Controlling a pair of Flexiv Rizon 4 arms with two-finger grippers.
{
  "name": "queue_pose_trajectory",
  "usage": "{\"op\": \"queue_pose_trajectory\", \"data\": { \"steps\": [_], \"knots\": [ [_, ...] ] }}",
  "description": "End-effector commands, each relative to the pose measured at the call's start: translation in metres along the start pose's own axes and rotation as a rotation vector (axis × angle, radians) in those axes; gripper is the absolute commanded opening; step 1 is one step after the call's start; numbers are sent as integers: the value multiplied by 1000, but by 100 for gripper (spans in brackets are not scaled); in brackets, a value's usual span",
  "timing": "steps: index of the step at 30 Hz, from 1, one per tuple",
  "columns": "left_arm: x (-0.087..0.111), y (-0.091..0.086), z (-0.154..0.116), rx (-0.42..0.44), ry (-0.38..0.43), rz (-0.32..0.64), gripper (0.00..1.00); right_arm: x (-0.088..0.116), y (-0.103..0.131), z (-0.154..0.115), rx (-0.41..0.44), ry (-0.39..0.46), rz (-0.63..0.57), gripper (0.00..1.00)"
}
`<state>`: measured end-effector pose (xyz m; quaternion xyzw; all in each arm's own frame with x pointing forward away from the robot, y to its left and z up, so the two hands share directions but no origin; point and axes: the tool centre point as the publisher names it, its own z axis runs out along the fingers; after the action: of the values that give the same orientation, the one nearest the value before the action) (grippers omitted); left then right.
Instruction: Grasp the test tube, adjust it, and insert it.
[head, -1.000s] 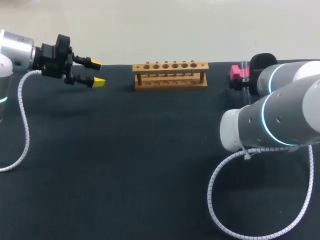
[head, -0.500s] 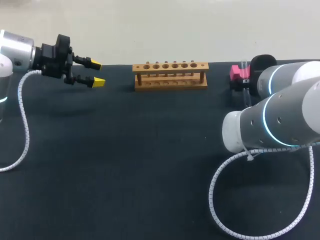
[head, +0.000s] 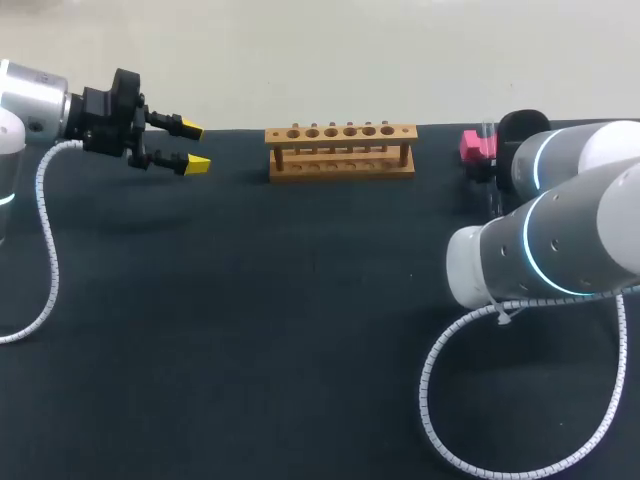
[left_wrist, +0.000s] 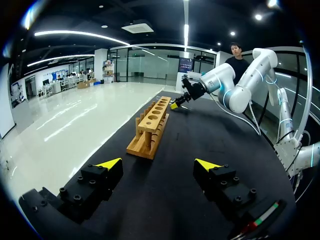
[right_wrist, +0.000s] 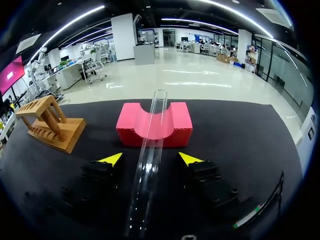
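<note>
A clear glass test tube (right_wrist: 156, 117) lies with its far end in the groove of a pink block (right_wrist: 175, 127). It runs back between the fingers of my right gripper (right_wrist: 150, 159). The yellow tips stand on either side of the tube with a gap on each side, so the gripper is open. In the head view the pink block (head: 476, 146) and tube (head: 487, 131) sit at the back right, and my right arm hides that gripper. The wooden rack (head: 340, 150) stands at the back middle. My left gripper (head: 192, 146) hovers open and empty, left of the rack.
The rack (left_wrist: 152, 127) has a row of several round holes, all without tubes. A white coiled cable (head: 450, 400) from my right arm loops over the front right of the dark table (head: 280, 330). Another cable (head: 45, 250) hangs by the left arm.
My right gripper has come down slightly near the pink block. The left arm and the rack have not moved.
</note>
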<state>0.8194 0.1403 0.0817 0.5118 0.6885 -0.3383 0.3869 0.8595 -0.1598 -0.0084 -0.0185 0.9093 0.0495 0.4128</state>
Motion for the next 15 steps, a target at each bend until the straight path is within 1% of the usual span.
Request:
{"op": "queue_pose_trajectory", "data": {
  "steps": [1, 2, 3, 4, 5, 6, 7, 8, 15],
  "knots": [
    [1, -2, 0, -6, -4, 3, 100, -1, 1, 2, 0, 2, 1, 62],
    [1, -2, 0, -6, -4, 3, 100, -1, 1, 2, 0, 2, 1, 62],
    [1, -2, 0, -6, -4, 3, 100, -1, 1, 2, 1, 2, 1, 57],
    [1, -2, 0, -6, -4, 3, 100, -1, 0, 2, 2, 2, 3, 38],
    [1, -2, 0, -6, -4, 3, 100, -1, 0, 2, 3, 2, 4, 27],
    [1, -2, 0, -6, -4, 3, 100, -1, 0, 2, 3, 2, 4, 25],
    [1, -2, 0, -6, -4, 3, 100, -1, 0, 2, 3, 2, 4, 15],
    [1, -2, 0, -6, -4, 3, 100, -1, 1, 2, 2, 1, 2, 0],
    [1, -2, 0, -6, -4, 3, 100, -1, 2, 1, 5, 0, 5, 0]
  ]
}}
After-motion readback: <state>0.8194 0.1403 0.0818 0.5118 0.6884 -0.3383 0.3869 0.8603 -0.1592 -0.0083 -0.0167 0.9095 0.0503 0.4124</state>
